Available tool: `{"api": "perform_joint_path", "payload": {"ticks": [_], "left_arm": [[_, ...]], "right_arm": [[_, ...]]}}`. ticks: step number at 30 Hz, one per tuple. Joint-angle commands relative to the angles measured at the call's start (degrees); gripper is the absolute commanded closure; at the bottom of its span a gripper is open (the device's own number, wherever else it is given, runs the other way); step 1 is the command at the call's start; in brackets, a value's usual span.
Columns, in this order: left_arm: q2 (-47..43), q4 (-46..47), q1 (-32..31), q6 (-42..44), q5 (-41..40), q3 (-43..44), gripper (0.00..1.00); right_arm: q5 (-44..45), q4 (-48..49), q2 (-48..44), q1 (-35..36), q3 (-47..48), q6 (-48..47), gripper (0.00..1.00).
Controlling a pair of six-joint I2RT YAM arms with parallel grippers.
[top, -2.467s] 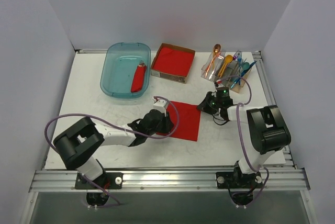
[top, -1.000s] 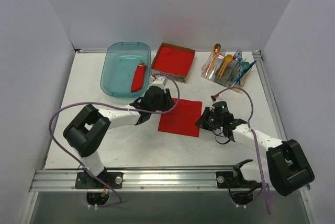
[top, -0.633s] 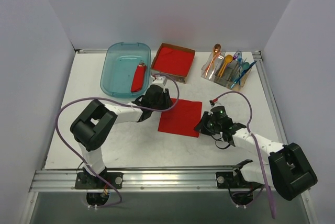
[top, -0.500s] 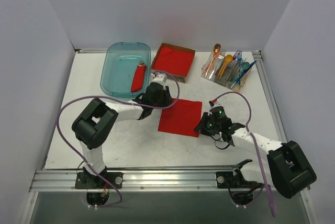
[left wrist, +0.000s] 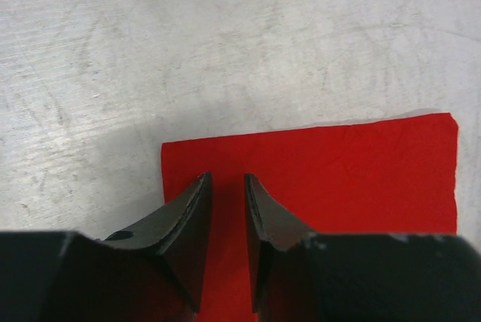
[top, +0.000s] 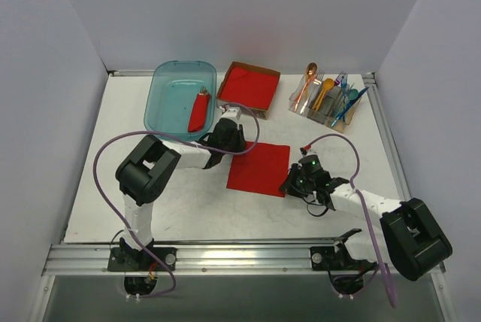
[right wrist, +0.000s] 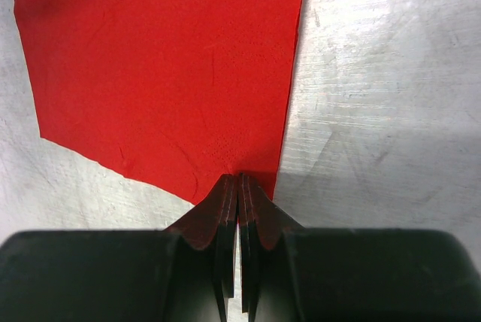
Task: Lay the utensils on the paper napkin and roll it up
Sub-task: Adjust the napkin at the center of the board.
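The paper napkin [top: 259,169] lies flat on the table as a single red sheet, also seen in the left wrist view [left wrist: 338,179] and the right wrist view [right wrist: 165,66]. My left gripper [top: 229,141] [left wrist: 225,179] hovers over its far-left corner, open by a narrow gap with only flat paper below. My right gripper [top: 289,184] [right wrist: 239,177] is shut, its tips resting on the near-right corner. Whether paper is pinched there I cannot tell. The utensils, a teal spoon [top: 352,95] and a blue piece [top: 358,98], stand in the holder at the back right.
A clear holder [top: 323,109] at the back right also carries an orange spoon [top: 310,74] and a yellow utensil [top: 325,90]. A cardboard box with a red stack [top: 248,87] sits at the back centre. A teal tub [top: 169,104] holds a red roll [top: 199,111].
The left gripper has moved from the napkin's near-left side to its far-left corner, and its jaws have widened slightly. The right gripper has swung to the near-right corner and stayed shut. The napkin shifted slightly.
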Motion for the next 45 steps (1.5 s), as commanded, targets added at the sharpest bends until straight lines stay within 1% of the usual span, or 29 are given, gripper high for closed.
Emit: {"api": "perform_joint_path", "payload": {"ticks": [1, 5, 15, 21, 24, 29, 32, 33, 34, 37, 39, 40, 41, 42, 43, 44, 45], "left_arm": [[0.4, 1.2, 1.8, -1.1, -1.3, 2.0, 0.68], [1.6, 1.1, 2.7, -1.2, -1.6, 2.6, 0.68], [4.9, 1.0, 2.8, 0.3, -2.5, 5.2, 0.69], [2.8, 0.8, 2.8, 1.1, -3.0, 4.9, 0.69], [1.3, 0.7, 2.8, 1.5, -2.4, 4.9, 0.68], [-2.1, 0.1, 2.5, 1.7, -1.1, 5.0, 0.62], [-5.2, -0.7, 2.3, 2.2, -1.2, 4.2, 0.55], [-6.3, -1.0, 2.2, 2.3, -1.9, 3.6, 0.50], [-7.4, -1.2, 2.2, 2.6, -2.3, 3.2, 0.47], [-13.2, -2.4, 2.1, 2.6, -3.1, 1.5, 0.39], [-15.4, -3.2, 1.9, 2.6, -3.0, 0.7, 0.34], [-17.5, -3.6, 1.8, 2.4, -3.0, 0.0, 0.29], [-18.6, -4.6, 1.7, 2.2, -2.8, -0.3, 0.25], [-19.6, -5.2, 1.6, 1.9, -2.7, -0.7, 0.21], [-21.7, -5.9, 1.4, 1.5, -2.6, -1.4, 0.10], [-22.8, -7.6, 1.3, 1.1, -2.7, -1.8, 0.04], [-24.0, -8.7, 1.3, 0.5, -2.8, -2.1, 0.06]], "right_arm": [[2.8, -2.4, -1.1, 0.8, -0.8, 1.1, 1.00], [3.0, -4.0, -1.2, 1.2, -0.8, 1.3, 1.00], [4.0, -7.8, -0.7, 3.1, 0.5, 2.5, 1.00], [5.7, -10.7, -3.9, 3.4, 2.5, 2.7, 1.00], [7.2, -12.7, -4.9, 3.4, 4.9, 2.3, 1.00], [9.2, -15.4, -4.9, 3.3, 9.8, 0.6, 1.00], [10.3, -15.8, -4.9, 3.2, 12.4, -0.3, 1.00], [10.5, -16.3, -5.0, 3.2, 13.8, -0.8, 1.00], [11.0, -16.5, -5.3, 3.1, 14.6, -1.7, 0.99], [13.9, -18.5, -6.2, 2.0, 17.8, -3.4, 0.96], [13.3, -19.0, -6.6, -0.6, 19.4, -5.3, 0.94], [12.2, -19.1, -6.8, -1.6, 21.0, -6.2, 0.94], [11.8, -19.4, -6.6, -4.2, 21.9, -7.6, 0.91], [10.2, -19.4, -6.4, -5.7, 22.7, -8.5, 0.91], [9.4, -19.3, -6.1, -7.0, 24.4, -9.1, 0.91], [8.4, -19.4, -5.8, -9.6, 25.2, -10.2, 0.90], [7.9, -19.3, -5.6, -10.6, 26.1, -10.6, 0.90]]}}
